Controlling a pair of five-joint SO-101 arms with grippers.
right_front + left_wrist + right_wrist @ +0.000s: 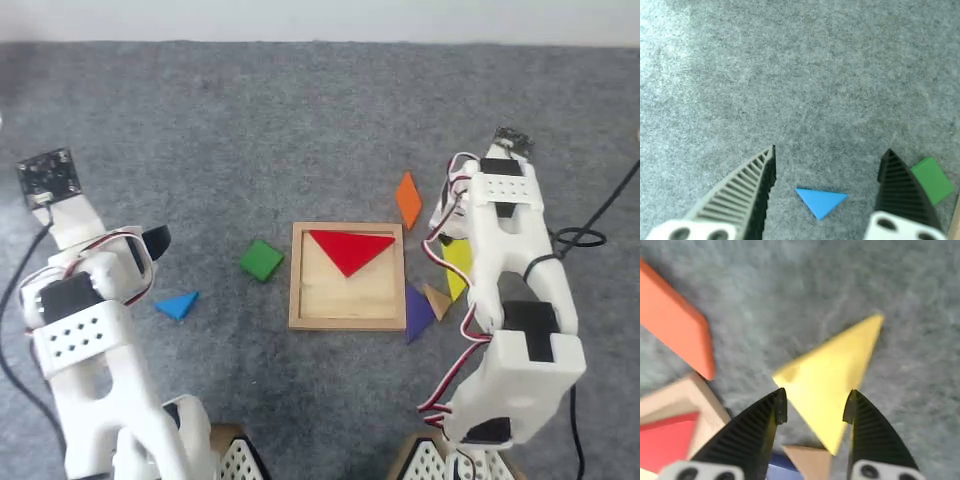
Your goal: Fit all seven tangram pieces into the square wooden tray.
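Observation:
The square wooden tray (298, 300) lies mid-table with a red triangle (350, 248) against its far edge. In the left wrist view my left gripper (827, 160) is open above the carpet, and a small blue triangle (820, 201) lies between its fingers; the high view has this gripper (150, 250) just beyond the blue triangle (178, 305). My right gripper (815, 407) is open, its fingers on either side of the yellow triangle (832, 380) (458, 265), which lies right of the tray.
A green square (261, 260) sits left of the tray. An orange parallelogram (408, 200) lies off its far right corner. A tan triangle (437, 299) and a purple triangle (417, 313) lie by its near right corner. Cables trail at the right edge.

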